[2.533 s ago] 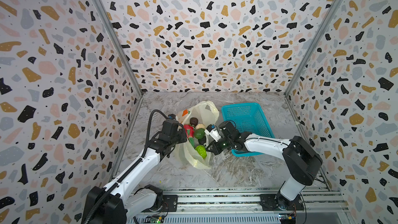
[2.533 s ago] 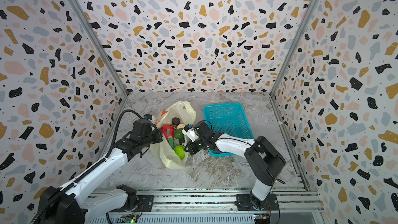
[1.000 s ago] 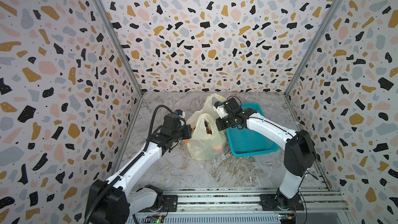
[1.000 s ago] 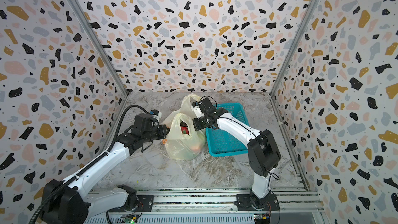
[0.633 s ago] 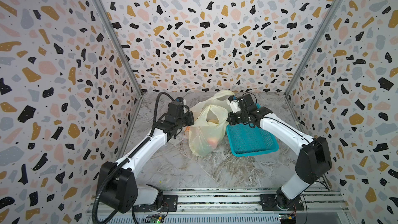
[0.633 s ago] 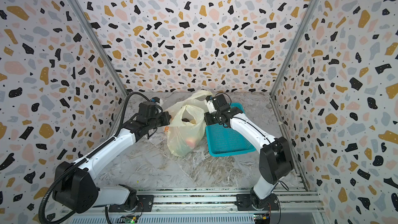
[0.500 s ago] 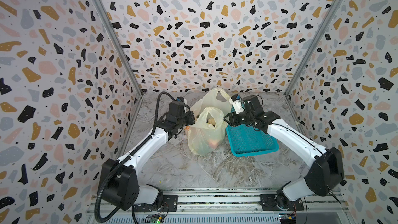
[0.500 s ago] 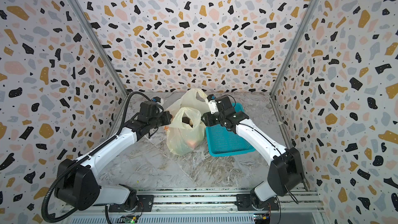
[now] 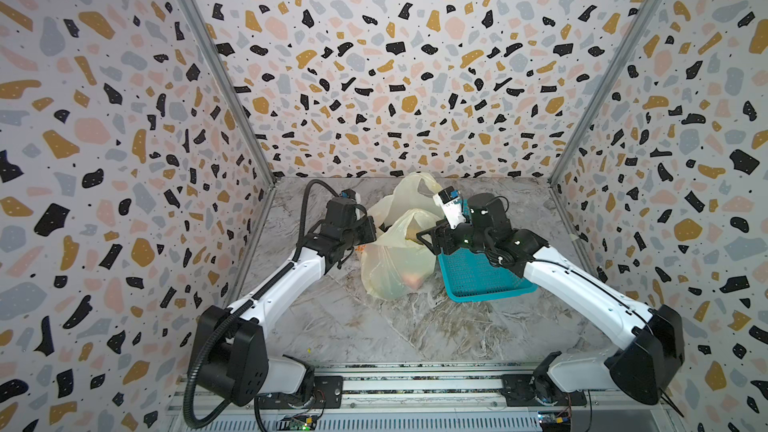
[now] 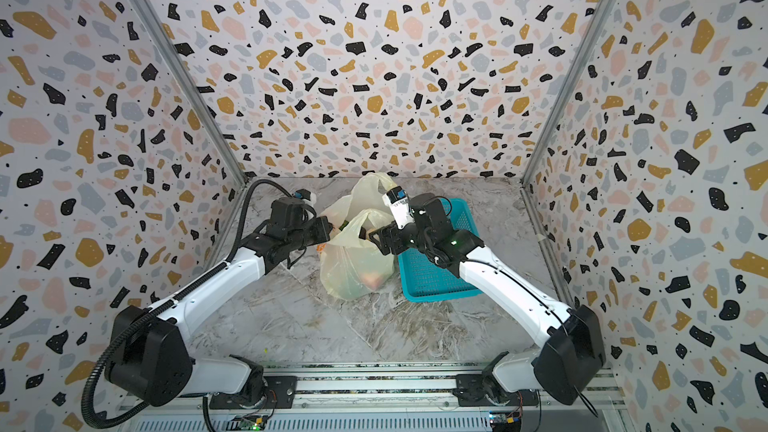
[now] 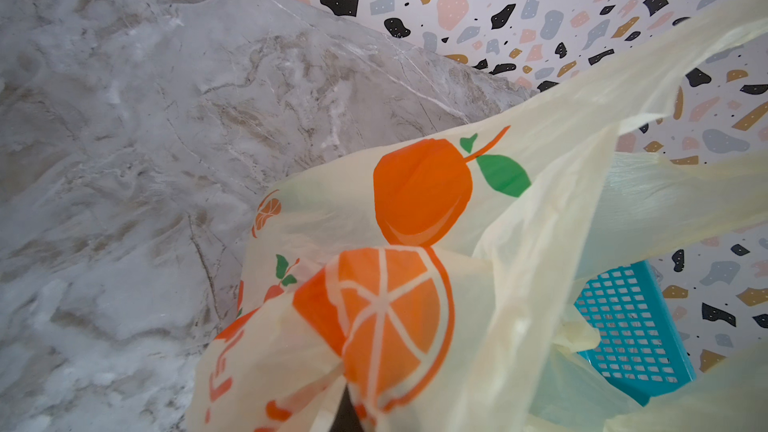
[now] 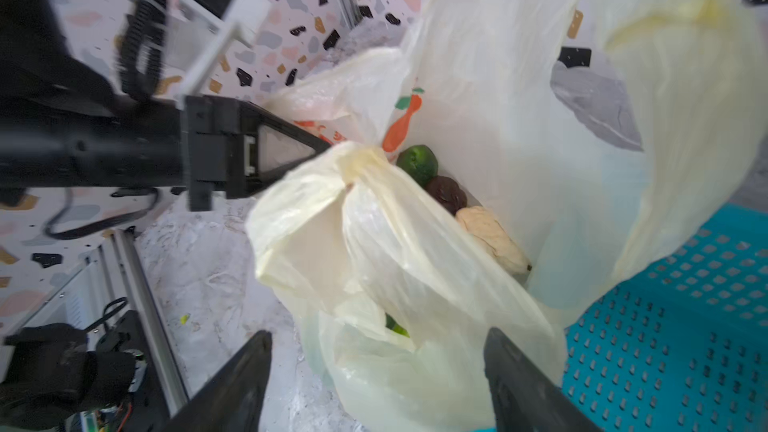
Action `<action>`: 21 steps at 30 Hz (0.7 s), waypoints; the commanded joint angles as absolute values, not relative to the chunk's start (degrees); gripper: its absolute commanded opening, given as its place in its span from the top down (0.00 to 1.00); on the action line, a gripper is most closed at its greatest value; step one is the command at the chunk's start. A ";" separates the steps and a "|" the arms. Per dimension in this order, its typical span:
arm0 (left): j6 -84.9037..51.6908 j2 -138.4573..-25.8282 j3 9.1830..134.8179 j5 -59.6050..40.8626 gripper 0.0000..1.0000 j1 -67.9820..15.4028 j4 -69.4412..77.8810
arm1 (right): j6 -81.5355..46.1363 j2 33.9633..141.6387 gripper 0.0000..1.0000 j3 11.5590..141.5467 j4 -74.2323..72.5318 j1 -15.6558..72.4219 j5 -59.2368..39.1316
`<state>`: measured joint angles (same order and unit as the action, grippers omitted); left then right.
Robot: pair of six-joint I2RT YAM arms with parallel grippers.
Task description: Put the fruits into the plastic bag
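The plastic bag [image 9: 395, 268] [image 10: 353, 263] stands upright mid-table, cream-yellow with orange prints [image 11: 415, 193]. My left gripper [image 9: 371, 231] [image 10: 328, 229] [image 12: 322, 147] is shut on a bunched handle of it. The fruits lie inside: a smooth green one [image 12: 417, 164], a dark brown one [image 12: 446, 195] and a tan one [image 12: 490, 238]; a reddish one [image 9: 412, 280] shows through the film. My right gripper [image 9: 424, 238] [image 10: 376, 238] [image 12: 378, 367] is open beside the bag's right edge, its fingers [image 12: 249, 380] spread wide on either side of loose film without pinching it.
A teal mesh basket [image 9: 484, 284] [image 10: 434, 280] [image 11: 623, 326] [image 12: 685, 326] sits right of the bag, under my right wrist. Terrazzo walls close in at the left, back and right. A rail with both arm bases runs along the front edge.
My right gripper has let go of the bag's handle and opened, dropping back beside the bag. My left gripper keeps its handle and has shifted toward the back wall.
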<state>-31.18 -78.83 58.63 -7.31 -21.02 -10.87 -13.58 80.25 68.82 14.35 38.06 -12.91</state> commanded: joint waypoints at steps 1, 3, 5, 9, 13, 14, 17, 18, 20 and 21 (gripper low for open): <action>-31.37 -76.93 58.09 -7.87 1.00 -21.01 -8.87 | -12.24 82.41 0.19 72.53 15.04 37.82 -6.44; -31.20 -76.44 57.99 -7.99 1.00 -21.06 -8.88 | -11.78 84.67 0.23 73.91 14.01 37.88 -5.57; -30.69 -75.91 57.71 -8.94 1.00 -21.05 -8.41 | -11.76 86.63 0.49 75.31 13.20 37.66 -5.36; -29.28 -73.91 57.64 -10.52 1.00 -21.01 -7.74 | -12.20 89.53 0.92 78.25 12.49 36.62 -5.53; -29.26 -70.49 58.26 -10.81 0.69 -21.06 -7.88 | -12.17 90.93 1.00 81.05 12.32 35.33 -5.78; -29.40 -69.53 58.73 -10.69 0.56 -21.05 -8.15 | -12.20 91.36 1.00 81.69 12.44 34.80 -6.01; -29.66 -66.89 60.63 -10.71 0.23 -21.05 -9.14 | -12.23 92.74 1.00 83.83 13.33 32.95 -6.02; -29.62 -66.12 61.26 -10.88 0.17 -21.04 -9.30 | -12.40 92.88 1.00 84.09 13.22 32.42 -5.91; -29.86 -64.17 62.35 -10.24 0.10 -21.06 -9.49 | -13.04 93.39 1.00 84.66 12.88 30.70 -5.84; -30.09 -63.37 62.64 -9.34 0.09 -21.01 -9.57 | -13.36 93.58 1.00 84.74 12.68 30.06 -5.84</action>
